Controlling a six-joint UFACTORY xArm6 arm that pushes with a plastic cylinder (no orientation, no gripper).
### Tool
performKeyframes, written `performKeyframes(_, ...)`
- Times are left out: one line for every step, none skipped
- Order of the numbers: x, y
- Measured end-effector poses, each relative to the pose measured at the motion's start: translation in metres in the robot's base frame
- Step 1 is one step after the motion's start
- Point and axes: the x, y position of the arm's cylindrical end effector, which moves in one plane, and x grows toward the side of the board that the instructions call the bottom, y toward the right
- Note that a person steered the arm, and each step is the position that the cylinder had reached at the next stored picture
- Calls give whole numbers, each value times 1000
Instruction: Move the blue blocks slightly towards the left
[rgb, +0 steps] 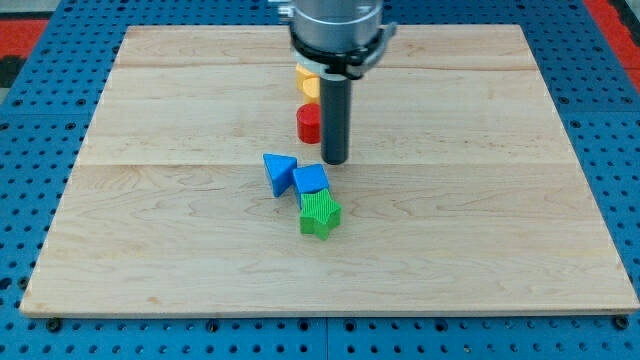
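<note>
1. Near the board's middle, your rod ends in my tip (335, 161), a plain rod with nothing to open or close, holding nothing, just above the blue cube (311, 179).
2. The blue triangular block (279, 172) touches that cube's left; a green star block (320, 213) sits below.
3. A red cylinder (309, 123) and a yellow block (307, 80) stand beside the rod.
4. You have bare wooden board (150, 200) leftward.

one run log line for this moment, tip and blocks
my tip: just above-right of blue cube | blue triangle: touching cube's left | green star: below cube | red cylinder: left of rod
</note>
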Motion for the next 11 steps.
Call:
performKeyframes(28, -2)
performKeyframes(31, 41)
performKeyframes(49, 25)
performKeyframes(51, -24)
performKeyframes(34, -60)
performKeyframes(30, -59)
performKeyframes(30, -64)
performKeyframes(18, -103)
performKeyframes(6, -41)
performKeyframes(-1, 93)
performKeyframes(-80, 98)
